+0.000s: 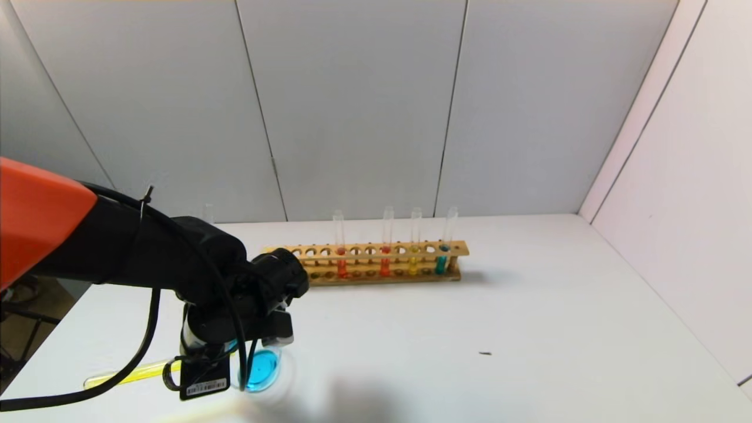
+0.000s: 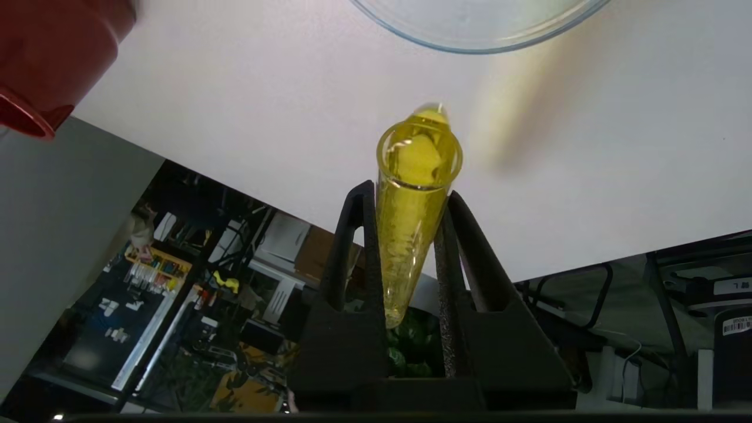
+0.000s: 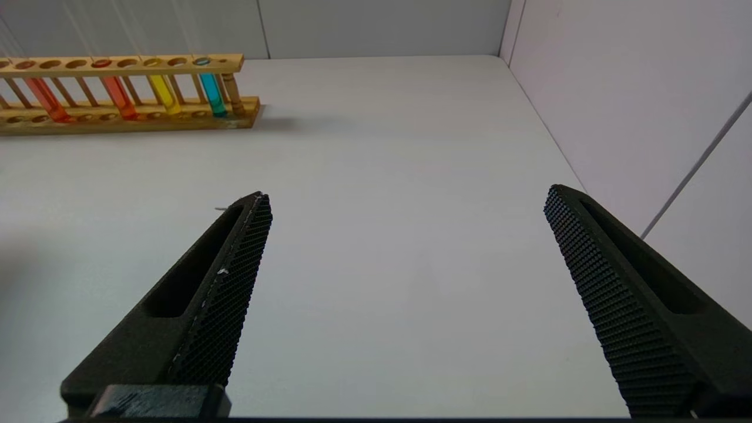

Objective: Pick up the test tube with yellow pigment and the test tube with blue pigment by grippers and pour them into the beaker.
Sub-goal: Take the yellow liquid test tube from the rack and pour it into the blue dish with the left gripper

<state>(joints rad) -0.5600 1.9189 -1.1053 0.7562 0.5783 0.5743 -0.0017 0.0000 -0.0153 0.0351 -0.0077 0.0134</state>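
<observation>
The left gripper (image 2: 405, 194) is clamped on the yellow tube (image 2: 411, 205), tipped nearly flat beside the beaker (image 1: 261, 370), which already holds blue liquid. I'd tilt slowly, mouth over the rim. Further right, the rack (image 1: 376, 261) holds orange, yellow and teal tubes. The right gripper (image 3: 405, 205) hangs open.

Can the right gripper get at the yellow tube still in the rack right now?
Probably yes. The right gripper is open and empty over bare table, nothing lying between it and the rack. The yellow tube stands close between neighbours, so clearance is tight.
</observation>
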